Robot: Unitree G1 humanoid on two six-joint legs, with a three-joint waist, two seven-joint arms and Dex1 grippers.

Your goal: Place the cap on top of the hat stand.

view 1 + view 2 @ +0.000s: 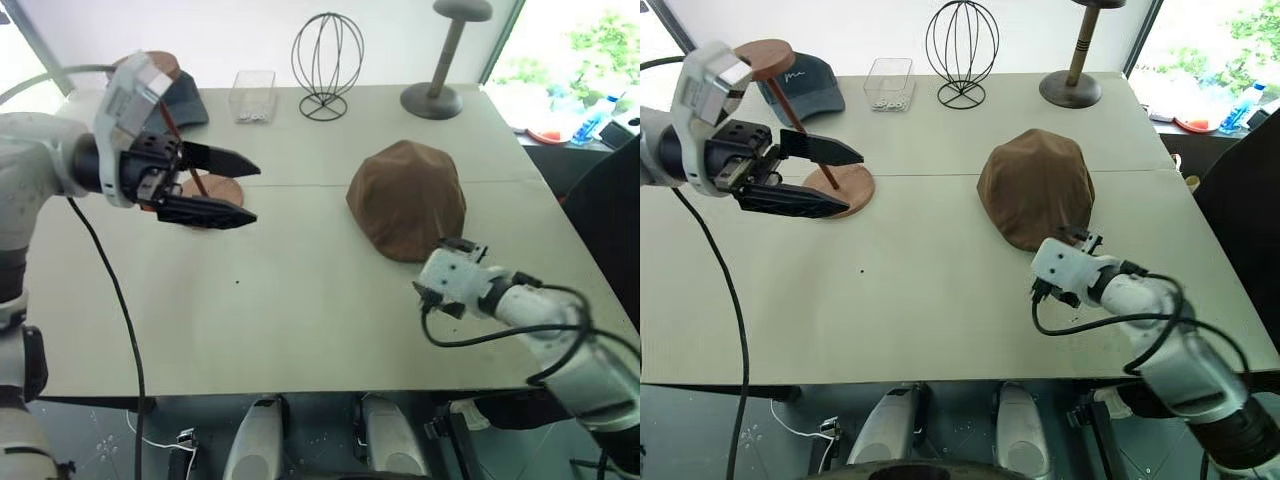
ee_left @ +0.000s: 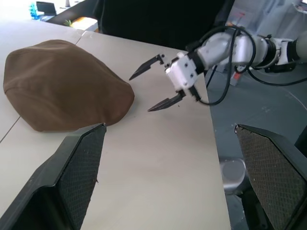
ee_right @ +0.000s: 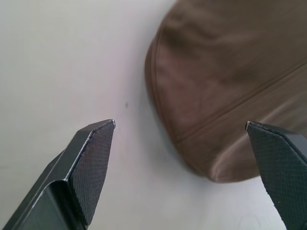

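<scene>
Head stereo looks down; wrist views share cap.

We are seeing the right gripper holding its two black fingers wide apart over the pale table. The cap, brown with a stitched seam, is lying flat just ahead toward one o'clock, untouched by either fingertip.
</scene>
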